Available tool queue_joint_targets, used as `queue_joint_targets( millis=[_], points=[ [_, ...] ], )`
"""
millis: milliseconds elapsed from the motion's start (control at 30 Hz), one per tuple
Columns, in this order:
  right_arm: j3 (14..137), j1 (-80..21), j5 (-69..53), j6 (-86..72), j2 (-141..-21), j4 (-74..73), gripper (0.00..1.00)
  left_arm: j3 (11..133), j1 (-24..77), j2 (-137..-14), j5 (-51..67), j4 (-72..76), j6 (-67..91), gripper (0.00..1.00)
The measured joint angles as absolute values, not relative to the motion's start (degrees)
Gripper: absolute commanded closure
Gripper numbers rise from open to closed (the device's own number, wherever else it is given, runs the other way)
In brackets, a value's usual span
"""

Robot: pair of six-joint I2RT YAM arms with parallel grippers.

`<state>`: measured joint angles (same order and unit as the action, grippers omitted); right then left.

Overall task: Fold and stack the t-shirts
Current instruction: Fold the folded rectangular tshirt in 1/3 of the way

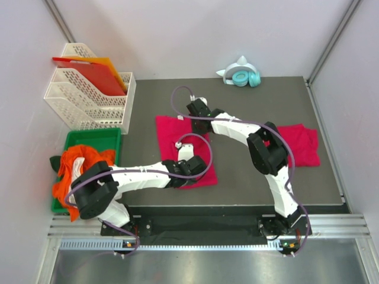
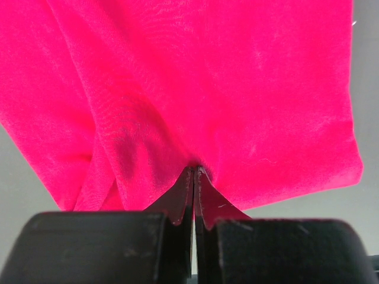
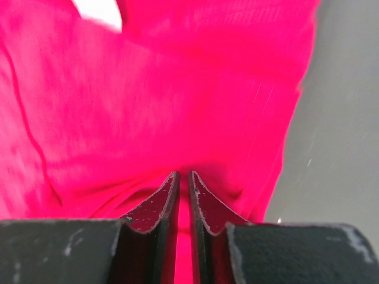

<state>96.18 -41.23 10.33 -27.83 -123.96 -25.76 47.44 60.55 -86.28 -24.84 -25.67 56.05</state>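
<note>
A pink t-shirt [image 1: 170, 135] lay partly folded in the middle of the dark mat [image 1: 237, 177]. The left gripper [image 2: 194, 173] was pinched tight on the cloth at its near edge. The right gripper [image 3: 183, 177] was at its far edge, with its jaws narrow and the cloth beneath them. A second t-shirt [image 1: 302, 145] lay crumpled on the right of the mat, well apart.

Bright, even light, soft shadows, top view sharp, t-shirt [image 3: 148, 118] smeared and oversaturated in right wrist view.
</note>
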Motion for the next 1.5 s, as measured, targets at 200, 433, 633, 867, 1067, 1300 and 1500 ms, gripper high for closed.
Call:
queue_joint_targets(
  millis=[200,433,633,867,1067,1300,1500],
  points=[
    [103.7,-38.7,9.6,-27.5,-127.9,-26.7,0.89,47.4,60.7,-87.6,-24.9,-25.7,56.3,1.00],
    [103.9,-38.8,8.6,-26.3,-126.1,-25.6,0.88,47.5,60.7,-88.2,-25.0,-25.7,56.5,1.00],
    [87.0,-43.9,7.3,-26.3,-110.5,-23.8,0.90,47.4,60.8,-87.4,-25.9,-25.6,56.2,1.00],
    [75.6,-48.2,8.2,-28.8,-102.9,-17.7,1.00,47.3,61.6,-86.6,-25.1,-28.1,55.0,1.00],
    [74.0,-48.2,8.3,-30.7,-105.3,-14.6,1.00,47.3,61.3,-87.8,-23.3,-30.0,54.7,1.00],
    [74.1,-48.6,7.7,-30.7,-112.4,-17.4,1.00,47.5,60.7,-87.4,-25.4,-27.9,54.7,1.00],
    [76.1,-47.6,7.1,-30.7,-113.4,-18.1,1.00,47.5,60.7,-87.3,-25.5,-27.7,54.5,1.00]
  ],
)
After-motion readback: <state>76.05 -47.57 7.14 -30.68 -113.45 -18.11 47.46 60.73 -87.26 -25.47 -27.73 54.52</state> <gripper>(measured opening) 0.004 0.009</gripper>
